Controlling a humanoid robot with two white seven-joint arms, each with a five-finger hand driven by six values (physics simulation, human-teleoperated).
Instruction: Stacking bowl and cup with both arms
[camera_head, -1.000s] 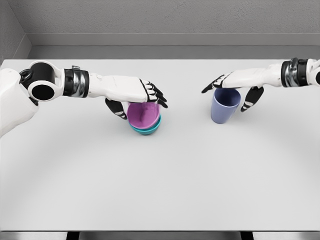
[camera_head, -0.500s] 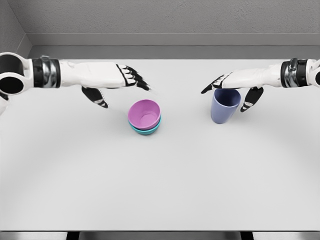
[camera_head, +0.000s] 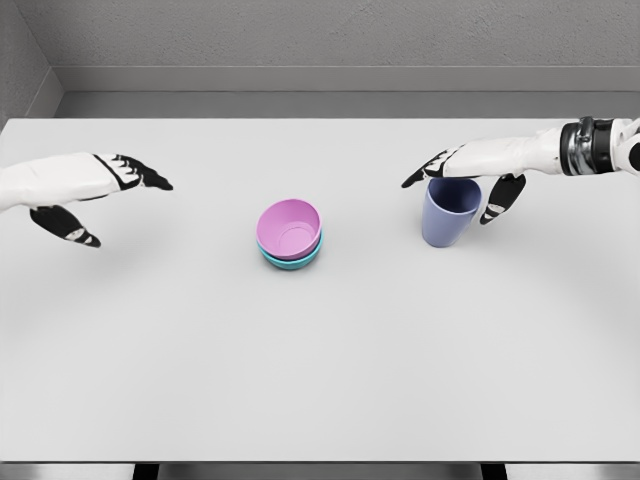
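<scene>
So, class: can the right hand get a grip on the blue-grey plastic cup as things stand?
Probably yes: the right hand hovers open directly over the upright blue-grey plastic cup, fingers spread, nothing between them.

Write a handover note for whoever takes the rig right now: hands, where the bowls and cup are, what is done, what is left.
Left hand: open, holding nothing, at the left edge of the table, well clear of the bowls.
Right hand: open over the blue cup, fingers spread above its rim, thumb down beside it; no closed grasp visible.
Pink bowl sits nested in the teal bowl at table centre. The cup stands upright to their right, apart from them.
Done: bowls stacked.
Left: grasp the cup and set it into the pink bowl.
</scene>
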